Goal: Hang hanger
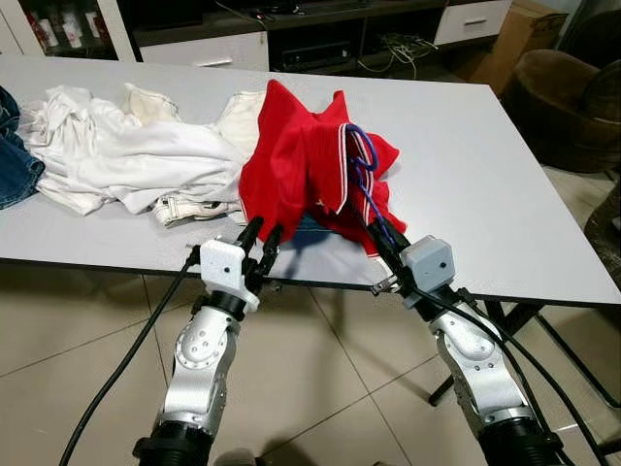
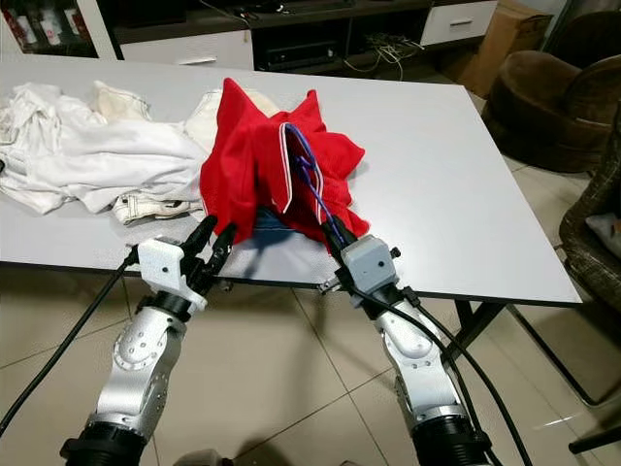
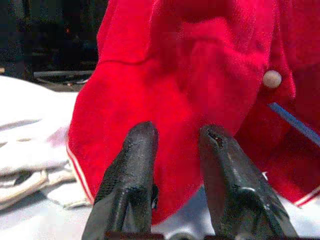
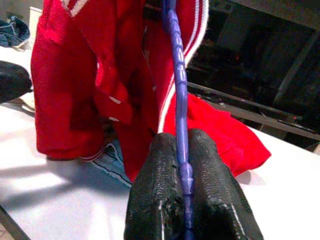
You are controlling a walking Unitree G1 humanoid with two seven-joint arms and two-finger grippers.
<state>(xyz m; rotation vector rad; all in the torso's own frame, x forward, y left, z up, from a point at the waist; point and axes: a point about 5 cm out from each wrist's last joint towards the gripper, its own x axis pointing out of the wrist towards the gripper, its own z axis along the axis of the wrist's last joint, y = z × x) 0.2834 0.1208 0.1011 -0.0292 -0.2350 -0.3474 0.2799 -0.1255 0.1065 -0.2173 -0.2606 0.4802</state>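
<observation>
Landmark: the red knit shirt with white-striped trim [image 1: 301, 165], heaped upright near the front edge of the flat grey table [image 1: 485, 175].

Far left of the shirt, at the table's left edge: a bit of blue denim [image 1: 12, 160]. Between the denim and the shirt: a crumpled pile of white garments [image 1: 126, 146], its right end touching the shirt.

Left gripper [image 1: 260, 236] at the shirt's lower left hem, just above the table edge. Its two black fingers [image 3: 131, 175] stand apart with a gap between them, holding nothing; the red cloth lies just beyond the tips.

A thin blue-purple plastic hanger [image 1: 364, 170] rises through the shirt's right side, its looped top showing against the collar trim, its lower bar running down and out of the cloth.

Right gripper [image 1: 381, 241] at the shirt's lower right, fingers clamped tight on the hanger's bar [image 4: 182, 150].

Right of the shirt: bare tabletop. Beyond the table, a brown armchair [image 1: 568, 97].
</observation>
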